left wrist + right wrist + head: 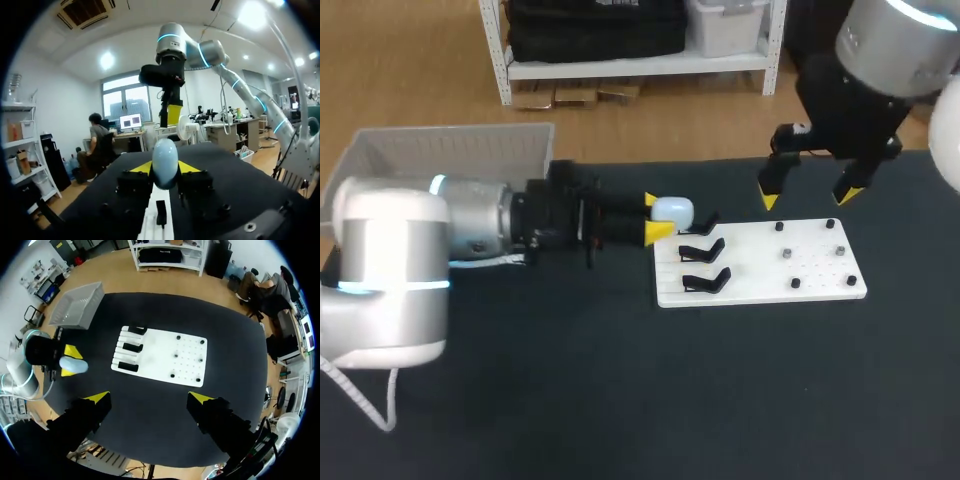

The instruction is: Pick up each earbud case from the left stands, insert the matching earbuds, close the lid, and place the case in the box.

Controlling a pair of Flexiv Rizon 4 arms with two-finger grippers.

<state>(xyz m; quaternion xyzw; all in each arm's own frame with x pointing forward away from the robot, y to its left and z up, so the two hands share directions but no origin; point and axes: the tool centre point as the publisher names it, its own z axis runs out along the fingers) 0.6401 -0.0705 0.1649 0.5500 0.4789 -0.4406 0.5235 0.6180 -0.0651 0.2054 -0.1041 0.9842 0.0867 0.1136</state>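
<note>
Gripping the earbud case (673,211) with our left end effector (657,216).
Right end effector (807,196) open, board (760,262) ahead.

— What sort of place is this?
— A robotics lab. A left arm (390,250) and a right arm (890,45), both grey machines, stand at one black table (620,400).
— What else says so?
— A white fixture board (750,275) carrying black stands (705,281) and small pegs (787,254), plus a white slatted box (450,150) by the left arm.
</note>
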